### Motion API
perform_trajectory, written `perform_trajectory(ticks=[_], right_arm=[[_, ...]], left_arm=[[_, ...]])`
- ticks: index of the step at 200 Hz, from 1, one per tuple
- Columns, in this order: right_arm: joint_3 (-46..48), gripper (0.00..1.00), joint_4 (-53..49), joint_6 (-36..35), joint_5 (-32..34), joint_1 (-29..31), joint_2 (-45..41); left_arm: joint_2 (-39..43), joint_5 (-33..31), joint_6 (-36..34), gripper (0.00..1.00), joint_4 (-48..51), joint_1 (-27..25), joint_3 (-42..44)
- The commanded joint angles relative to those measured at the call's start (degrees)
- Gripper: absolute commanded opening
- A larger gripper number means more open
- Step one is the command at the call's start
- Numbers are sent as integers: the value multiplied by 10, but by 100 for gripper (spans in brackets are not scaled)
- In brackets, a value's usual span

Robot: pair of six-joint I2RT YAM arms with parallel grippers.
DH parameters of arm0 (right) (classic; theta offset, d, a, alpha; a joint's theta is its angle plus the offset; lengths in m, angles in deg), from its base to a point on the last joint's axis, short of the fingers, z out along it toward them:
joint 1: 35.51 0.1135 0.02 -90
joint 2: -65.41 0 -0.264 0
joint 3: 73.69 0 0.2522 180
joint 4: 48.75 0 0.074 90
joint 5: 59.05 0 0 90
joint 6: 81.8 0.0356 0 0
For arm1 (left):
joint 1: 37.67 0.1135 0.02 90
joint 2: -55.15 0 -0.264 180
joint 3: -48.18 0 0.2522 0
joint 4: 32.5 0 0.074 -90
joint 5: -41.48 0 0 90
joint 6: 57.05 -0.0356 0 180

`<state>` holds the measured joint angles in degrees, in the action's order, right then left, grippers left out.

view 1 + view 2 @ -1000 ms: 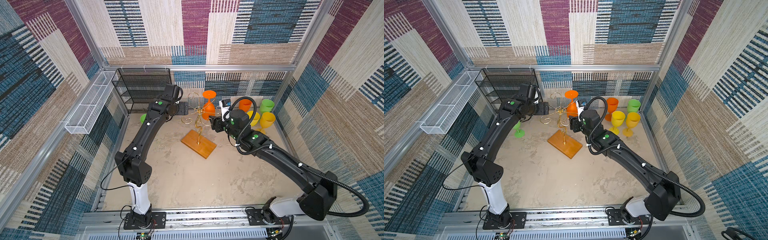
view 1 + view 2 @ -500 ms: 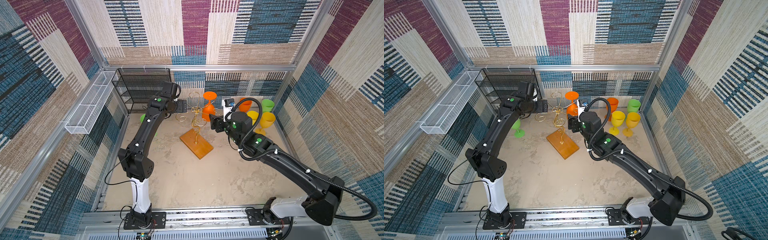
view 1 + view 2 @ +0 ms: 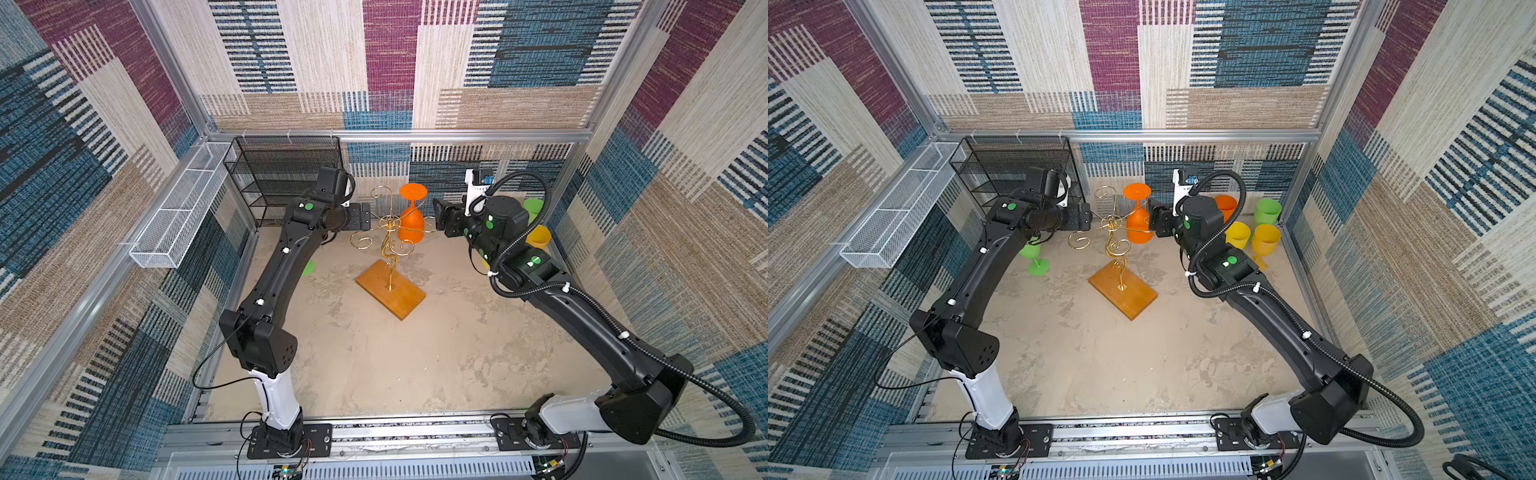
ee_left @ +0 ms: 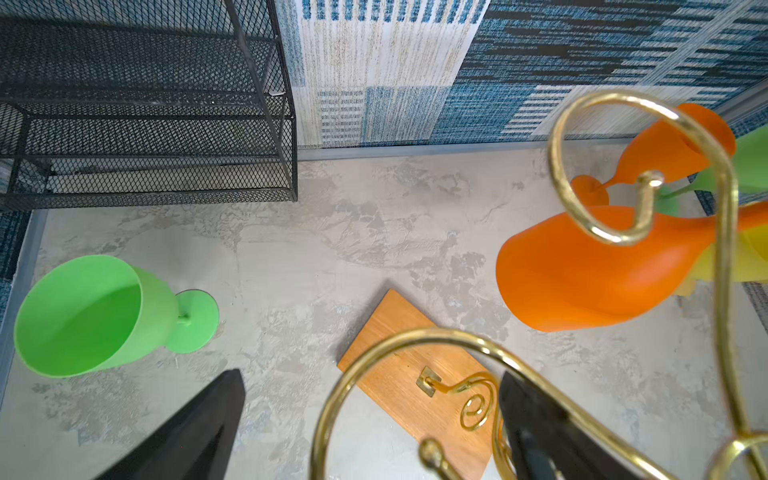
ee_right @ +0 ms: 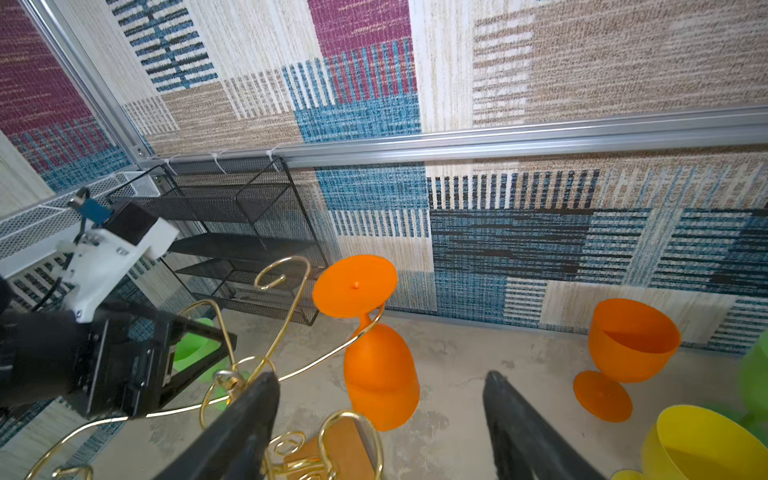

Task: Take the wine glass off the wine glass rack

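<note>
Inverted orange wine glass (image 3: 411, 226) hangs stem-vertical off the wine glass rack (image 3: 399, 297). We see the right gripper (image 3: 437, 212) just beside it, spread and empty. The left gripper (image 3: 365, 216), across the rack, is likewise.

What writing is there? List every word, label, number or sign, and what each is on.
No readable text anywhere.
Green stickers on the arms: any marks are too small to read.
Orange wine glass, gold rack, black shelf: no print visible.
</note>
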<state>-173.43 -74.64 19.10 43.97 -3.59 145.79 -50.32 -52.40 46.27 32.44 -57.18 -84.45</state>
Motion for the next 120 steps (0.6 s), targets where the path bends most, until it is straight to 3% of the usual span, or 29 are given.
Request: perform_trajectory(ticks=[1, 39, 68, 120], right_arm=[[-26, 78, -14, 40, -86, -29, 18], [-83, 76, -25, 75, -162, -70, 67], [-94, 73, -6, 140, -223, -92, 94], [-102, 71, 35, 215, -285, -108, 120]], left_arm=[[16, 25, -30, 99, -17, 1, 25], [32, 43, -44, 99, -30, 4, 49], [32, 60, -41, 98, -37, 9, 52], [1, 94, -11, 99, -4, 15, -28]])
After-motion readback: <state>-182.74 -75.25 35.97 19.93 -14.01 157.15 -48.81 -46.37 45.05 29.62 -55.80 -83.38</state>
